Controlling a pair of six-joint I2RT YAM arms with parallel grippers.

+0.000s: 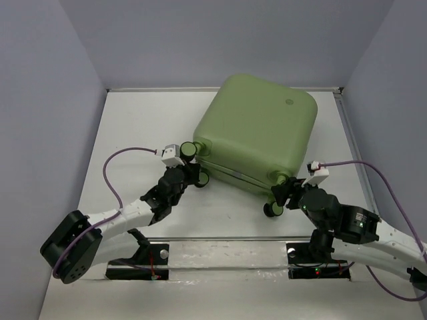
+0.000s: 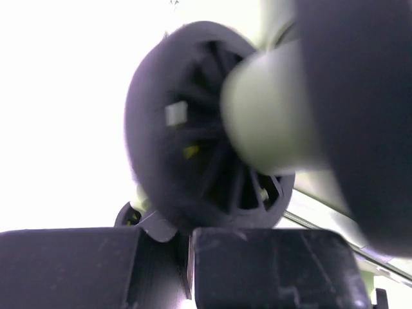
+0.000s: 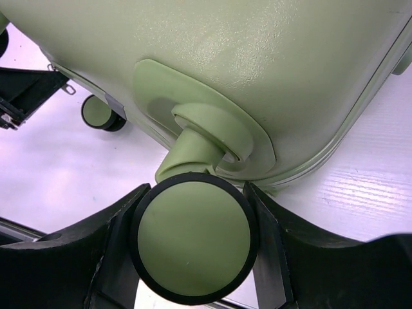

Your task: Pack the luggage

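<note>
Luggage [image 1: 257,130]: shown closed and lying flat on the surface [image 1: 147,120], its casters turned towards the arm bases
Right tool [image 3: 193,219]: closed to the width of a green caster [image 3: 193,241] at the luggage's near right corner, one finger seated against each side of it
Left tool [image 2: 190,257]: fingers drawn almost together, nothing seen between them; set just under a dark-spoked caster [image 2: 193,129] at the luggage's near left corner
Step in hand: judged to be shifting the luggage by its casters before opening
Technique: the pull is best kept low and along the surface; the caster stem swivels, so a slow, straight draw is advised
Arm pose: both forearms are reached forward and inward to the luggage's near edge, wrists kept low
</note>
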